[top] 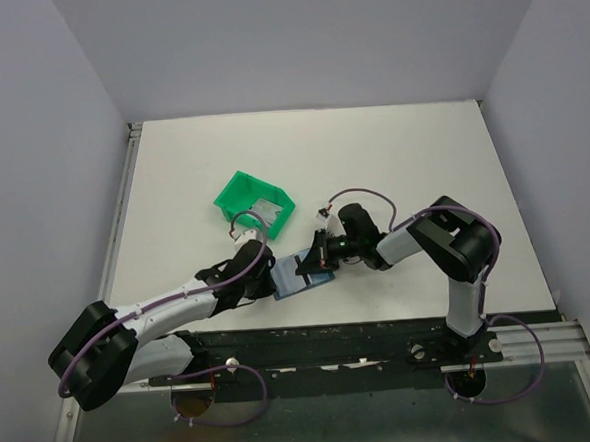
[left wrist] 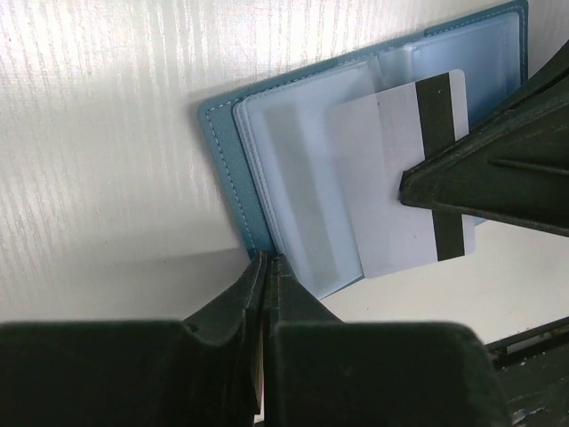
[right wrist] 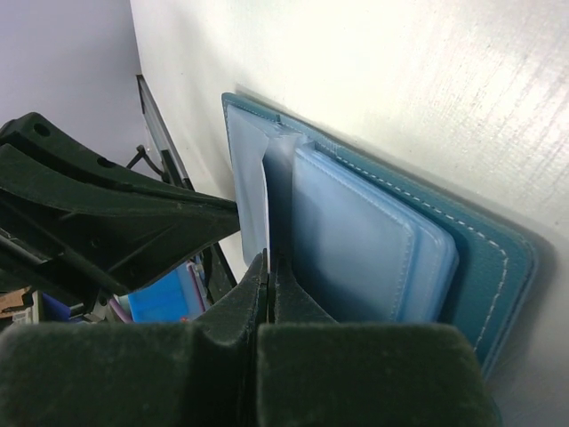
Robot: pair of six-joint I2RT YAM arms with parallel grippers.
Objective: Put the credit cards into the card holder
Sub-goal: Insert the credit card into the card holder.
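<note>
Left gripper point(left wrist: 267, 262) sits pinched shut by holder point(left wrist: 224, 169). Right gripper point(right wrist: 269, 262) clamps card point(left wrist: 391, 213): thin, stiff, slippery; I'd pinch its end.

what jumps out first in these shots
The open blue card holder lies flat near the front edge of the white table, clear sleeves up, between the two arms. The right gripper is shut on a grey-white credit card with a dark stripe, held over the sleeves, while the left gripper sits tips together at the holder's edge. Just behind stands a bright green bin.
</note>
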